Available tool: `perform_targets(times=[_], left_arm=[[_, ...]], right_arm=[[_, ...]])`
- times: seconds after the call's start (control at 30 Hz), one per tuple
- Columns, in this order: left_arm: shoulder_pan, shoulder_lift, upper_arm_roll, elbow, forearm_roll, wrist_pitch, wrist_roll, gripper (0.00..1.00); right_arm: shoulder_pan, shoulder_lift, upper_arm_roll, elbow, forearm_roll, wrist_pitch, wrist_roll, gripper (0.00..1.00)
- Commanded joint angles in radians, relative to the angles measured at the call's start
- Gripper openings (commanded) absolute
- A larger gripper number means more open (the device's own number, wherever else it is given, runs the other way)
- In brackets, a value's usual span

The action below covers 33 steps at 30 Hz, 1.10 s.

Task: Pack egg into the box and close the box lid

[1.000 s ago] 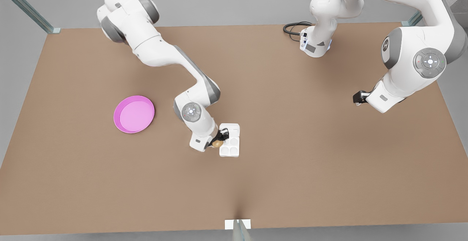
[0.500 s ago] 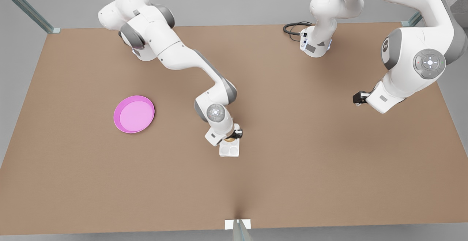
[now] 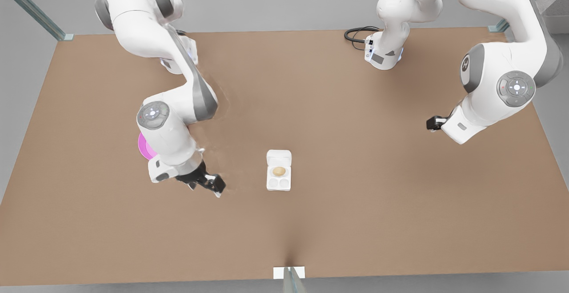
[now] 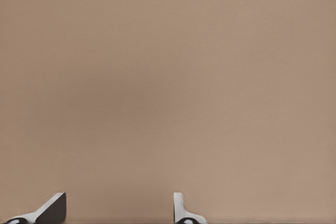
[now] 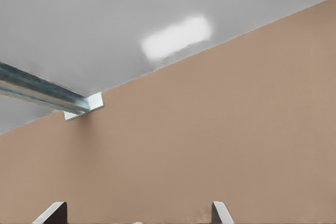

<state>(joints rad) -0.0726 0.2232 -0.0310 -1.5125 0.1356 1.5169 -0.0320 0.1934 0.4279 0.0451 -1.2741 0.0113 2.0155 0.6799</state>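
Note:
The tan egg [image 3: 279, 170] lies in the white box [image 3: 278, 183], in the row of cups beside the box lid [image 3: 279, 156], which lies flat open on the far side. My left gripper [image 3: 205, 188] hangs above the bare table to the front view's left of the box, well apart from it. In the left wrist view this gripper [image 4: 118, 209] is open with only tabletop between its fingers. My right gripper [image 3: 430, 123] waits far off at the front view's right; the right wrist view shows it [image 5: 136, 214] open and holding nothing.
A pink plate [image 3: 144, 148] lies at the front view's left, mostly hidden behind the left arm. A black cable [image 3: 355, 33] loops by the far arm base. A white bracket [image 3: 289, 272] sits on the table's near edge.
The left gripper let go of the egg, which now rests in the box. That arm swung away to the front view's left and now covers the plate. The right arm barely shifted.

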Motion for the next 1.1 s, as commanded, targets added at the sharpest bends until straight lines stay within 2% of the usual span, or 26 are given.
perform_targets(times=[0.0,0.03,0.07,0.1,0.17,0.2,0.23,0.27,0.3,0.37,0.5,0.63,0.8,0.97,1.07], left_arm=[[-0.007,0.100,0.000,0.000,0.001,-0.038,-0.002,1.00],[-0.012,0.127,0.000,-0.002,0.001,-0.168,-0.011,1.00],[-0.094,0.131,-0.001,-0.002,0.001,-0.368,-0.011,1.00],[-0.232,0.127,-0.001,-0.023,-0.005,-0.442,-0.031,1.00],[-0.492,-0.008,0.000,-0.230,-0.145,-0.271,-0.327,1.00],[-0.628,-0.010,0.000,-0.259,-0.166,-0.218,-0.476,0.95],[-0.756,0.002,0.000,-0.276,-0.228,-0.141,-0.660,0.58],[-0.849,0.031,0.000,-0.273,-0.297,-0.052,-0.792,0.24],[-0.909,0.100,0.000,-0.252,-0.346,0.092,-0.879,0.21],[-0.961,0.278,0.000,-0.169,-0.404,0.310,-0.993,0.21],[-0.961,0.403,0.025,-0.175,-0.410,0.638,-1.020,0.21],[-0.977,0.401,0.143,-0.199,-0.327,0.654,-1.129,0.21],[-0.977,0.393,0.197,-0.201,-0.306,0.551,-1.146,0.21],[-0.969,0.416,0.218,-0.155,-0.291,0.603,-1.143,0.21],[-0.941,0.450,0.218,-0.075,-0.248,0.603,-1.135,0.21]], right_arm=[[-0.226,-0.135,0.114,-0.091,-0.042,-0.437,-0.684,1.00],[-0.232,-0.132,0.114,-0.083,-0.056,-0.459,-0.683,1.00],[-0.235,-0.129,0.113,-0.076,-0.074,-0.459,-0.688,1.00],[-0.230,-0.129,0.113,-0.073,-0.129,-0.457,-0.683,1.00],[-0.218,-0.126,0.114,-0.040,-0.172,-0.459,-0.681,1.00],[-0.219,-0.126,0.118,-0.034,-0.146,-0.469,-0.677,1.00],[-0.219,-0.126,0.119,-0.033,-0.120,-0.551,-0.609,1.00],[-0.223,-0.126,0.114,-0.031,-0.134,-0.547,-0.622,1.00],[-0.210,-0.124,0.119,-0.031,-0.214,-0.547,-0.623,1.00],[-0.239,-0.116,0.114,-0.027,-0.209,-0.509,-0.623,1.00],[-0.276,-0.120,0.107,-0.025,-0.149,-0.578,-0.625,1.00],[-0.292,-0.118,0.102,0.018,-0.126,-0.586,-0.623,1.00],[-0.304,-0.118,0.101,0.021,-0.125,-0.598,-0.623,1.00],[-0.315,-0.116,0.104,0.021,-0.125,-0.598,-0.623,1.00],[-0.311,-0.116,0.104,0.021,-0.123,-0.600,-0.622,1.00]])
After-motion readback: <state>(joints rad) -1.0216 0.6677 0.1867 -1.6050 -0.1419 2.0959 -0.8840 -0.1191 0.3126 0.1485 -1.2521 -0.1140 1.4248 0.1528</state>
